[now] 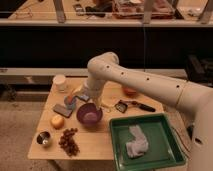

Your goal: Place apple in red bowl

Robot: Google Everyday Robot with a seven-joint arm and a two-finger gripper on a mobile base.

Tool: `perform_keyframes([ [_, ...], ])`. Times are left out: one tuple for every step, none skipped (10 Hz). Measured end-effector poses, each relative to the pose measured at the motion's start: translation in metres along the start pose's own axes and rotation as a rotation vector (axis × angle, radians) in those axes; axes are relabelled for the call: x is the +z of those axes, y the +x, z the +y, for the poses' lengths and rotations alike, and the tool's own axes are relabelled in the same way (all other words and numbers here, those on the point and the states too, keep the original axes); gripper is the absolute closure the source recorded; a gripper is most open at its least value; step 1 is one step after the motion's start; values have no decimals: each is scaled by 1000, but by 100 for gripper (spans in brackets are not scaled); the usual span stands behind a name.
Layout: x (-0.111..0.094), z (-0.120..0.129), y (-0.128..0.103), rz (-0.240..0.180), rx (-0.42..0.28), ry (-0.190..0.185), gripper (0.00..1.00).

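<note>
One camera looks down at a slant from high on the near side of the wooden table [95,142]. It is probably mounted on the robot itself, since the white arm [150,87] comes in from the right edge of the frame. The camera faces across the table toward a dark counter [50,50] that fills the upper half. The range is middling, with the whole tabletop fitting in the lower half. The gripper [80,96] sits left of centre, over the purple bowl.

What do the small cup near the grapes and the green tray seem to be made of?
The cup looks like metal, probably steel: grey with a shine. The green tray looks like plastic: even colour, moulded rim. The claw is well above the table, over the purple bowl.
</note>
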Motion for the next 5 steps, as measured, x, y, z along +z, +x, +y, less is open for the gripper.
perform_keyframes([
  [0, -4, -2, -2, -24, 24, 20],
  [1, -10, -5, -5, -45, 38, 20],
  [6, -24, -13, -13, -87, 60, 20],
  [8, -31, -16, -14, -115, 69, 20],
  [10, -37, -18, -15, -139, 71, 20],
])
